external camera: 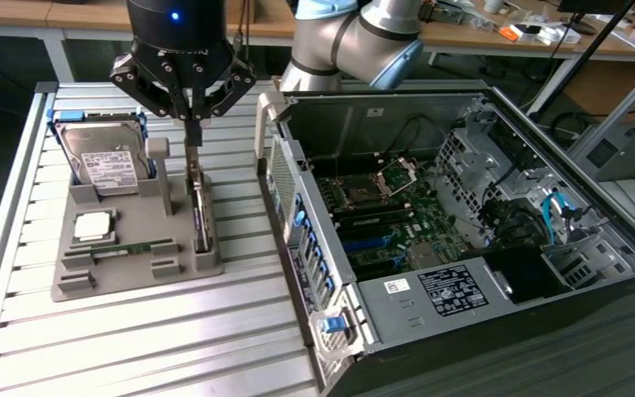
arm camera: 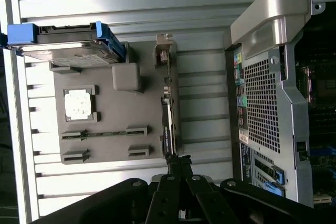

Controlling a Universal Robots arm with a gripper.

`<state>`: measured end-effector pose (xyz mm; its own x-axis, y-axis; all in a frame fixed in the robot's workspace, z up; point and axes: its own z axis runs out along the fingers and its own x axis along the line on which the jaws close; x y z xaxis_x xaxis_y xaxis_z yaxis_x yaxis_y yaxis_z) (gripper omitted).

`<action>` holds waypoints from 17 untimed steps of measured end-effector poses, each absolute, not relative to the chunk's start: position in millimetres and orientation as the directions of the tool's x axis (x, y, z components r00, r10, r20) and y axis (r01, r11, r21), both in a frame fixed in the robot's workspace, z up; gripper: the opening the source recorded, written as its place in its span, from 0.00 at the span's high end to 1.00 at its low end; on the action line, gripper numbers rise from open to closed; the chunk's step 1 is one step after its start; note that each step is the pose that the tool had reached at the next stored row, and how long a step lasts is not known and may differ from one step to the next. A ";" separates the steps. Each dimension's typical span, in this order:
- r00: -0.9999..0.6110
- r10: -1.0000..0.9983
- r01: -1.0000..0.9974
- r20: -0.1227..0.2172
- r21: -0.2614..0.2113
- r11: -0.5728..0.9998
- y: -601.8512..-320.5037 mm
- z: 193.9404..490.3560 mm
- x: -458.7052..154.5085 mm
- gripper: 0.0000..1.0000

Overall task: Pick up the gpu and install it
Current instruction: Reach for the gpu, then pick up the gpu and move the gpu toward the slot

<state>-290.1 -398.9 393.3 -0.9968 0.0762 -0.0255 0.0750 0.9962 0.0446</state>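
Gripper (external camera: 193,142) was clamped shut, pinching the top edge of the gpu (external camera: 198,207) right under its fingertips. The card was a thin dark board standing on edge in a slot of the grey holder tray (external camera: 130,269). It had a pale metal bracket at the end furthest from the fingers, going by the wrist view.

I stand over a slatted aluminium table (external camera: 185,339). Directly on it lie a grey parts holder (external camera: 130,269) and, just beside it, an open computer case (external camera: 307,240).
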 end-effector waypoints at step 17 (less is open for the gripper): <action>-0.997 0.076 0.075 -0.025 0.045 0.996 -398.9 393.3 -290.1 0.64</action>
<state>-290.1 -398.9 393.3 -0.9968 0.0762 -0.0254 0.0750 0.9962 0.0445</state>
